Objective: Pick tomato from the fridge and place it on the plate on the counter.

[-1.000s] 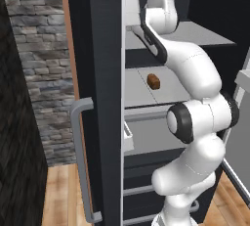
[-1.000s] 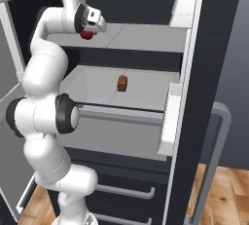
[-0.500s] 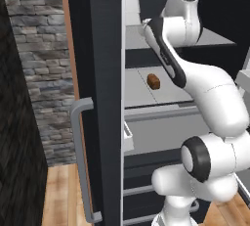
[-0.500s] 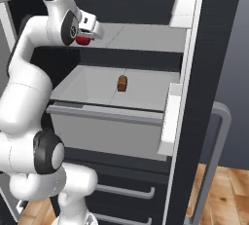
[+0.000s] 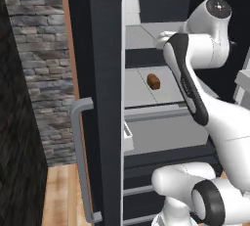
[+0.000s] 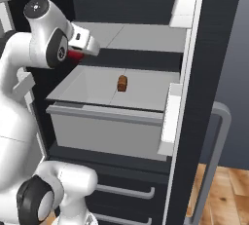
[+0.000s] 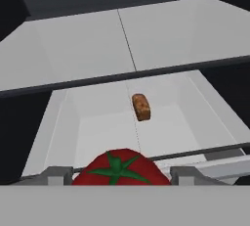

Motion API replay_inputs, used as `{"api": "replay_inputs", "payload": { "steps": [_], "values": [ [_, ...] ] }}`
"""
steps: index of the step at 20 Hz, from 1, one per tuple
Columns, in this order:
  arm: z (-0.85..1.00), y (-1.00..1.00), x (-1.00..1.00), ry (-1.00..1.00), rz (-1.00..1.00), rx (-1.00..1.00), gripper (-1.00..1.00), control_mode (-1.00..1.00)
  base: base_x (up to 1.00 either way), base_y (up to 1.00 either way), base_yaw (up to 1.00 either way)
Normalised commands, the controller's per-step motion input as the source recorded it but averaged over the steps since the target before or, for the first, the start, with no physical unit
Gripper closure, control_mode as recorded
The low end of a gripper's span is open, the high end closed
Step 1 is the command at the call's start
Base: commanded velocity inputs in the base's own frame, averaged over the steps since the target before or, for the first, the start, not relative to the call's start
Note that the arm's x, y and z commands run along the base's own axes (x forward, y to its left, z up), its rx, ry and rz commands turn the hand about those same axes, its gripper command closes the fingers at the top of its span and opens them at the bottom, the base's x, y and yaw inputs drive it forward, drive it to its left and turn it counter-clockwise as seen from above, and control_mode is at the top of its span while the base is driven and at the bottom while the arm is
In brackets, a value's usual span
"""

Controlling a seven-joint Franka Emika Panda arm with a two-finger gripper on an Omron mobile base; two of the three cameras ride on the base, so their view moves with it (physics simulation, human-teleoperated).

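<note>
I had the tomato (image 7: 120,169) clamped in my gripper (image 6: 78,55), the fingers closed against its two sides so that the green stem star faced up toward the hand camera. From the right base view only a sliver of red showed under the white hand, just in front of the upper shelf of the fridge (image 5: 100,73). I held the fruit out past the shelf edge, in the open air of the doorway, because the shelf lip and the drawer below leave little room to swing, and I judged it safer to be clear of both before turning.

Below my hand lay the pale grey drawer (image 7: 161,122), and on the shelf above it the brown oblong lump (image 7: 140,106), well apart from the tomato and no part of my errand. The fridge door (image 5: 105,137) stood open at my left with its long grey bar handle (image 5: 80,161) toward the stone wall (image 5: 36,63).

By my reckoning the picking was done and the carrying was ahead; the plate and the counter were not before me, so the base would need to turn toward them.
</note>
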Motion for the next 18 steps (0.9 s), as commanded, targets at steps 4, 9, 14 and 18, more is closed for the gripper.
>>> {"api": "replay_inputs", "payload": {
  "steps": [4,9,14,18],
  "values": [
    [0.0,-0.15,-1.0,0.05,0.0,0.02,1.0,-1.0,0.0,0.0,0.0],
    [-0.18,0.0,-1.0,0.01,0.0,0.0,1.0,-1.0,0.0,0.0,0.0],
    [0.0,0.0,-0.44,0.07,0.05,0.0,1.0,-1.0,0.0,0.0,0.0],
    [-0.02,0.0,-0.41,0.12,0.06,0.0,1.0,-1.0,0.0,0.0,0.0]
  ]
}}
